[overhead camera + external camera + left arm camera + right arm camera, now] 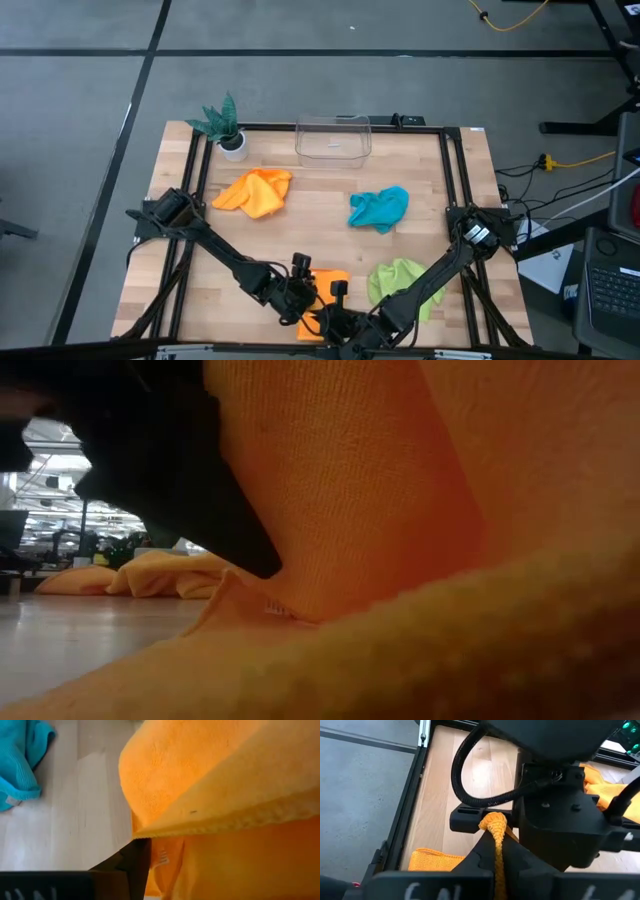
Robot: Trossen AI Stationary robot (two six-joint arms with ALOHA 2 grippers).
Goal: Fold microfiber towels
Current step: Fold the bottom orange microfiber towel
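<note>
**Orange towel pinched at the desk's near edge, both arms on it**

Soft orange microfiber towel (322, 290) lies at the near edge of the pale wooden desk (330, 190), between the two arms. Part of it is raised: in the low view the cloth (400, 510) stands up in a steep fold right before the lens.

Right gripper (496, 851): fingers closed tight on a bunched corner of this orange towel, a rope of cloth running up between them.

Left gripper (308, 283): sits over the same towel, just beside the right one. Its fingers (131, 862) stand apart; one dark finger shows under a hanging orange flap, not gripping it.

Second orange towel (256, 192), crumpled, lies toward the far left, near a small green artificial plant in a white pot (226, 126). Teal-blue towel (379, 208) crumpled right of centre. Lime green towel (400, 283) crumpled near right, partly under the right arm. Clear plastic bin (333, 139) at the far edge.
</note>
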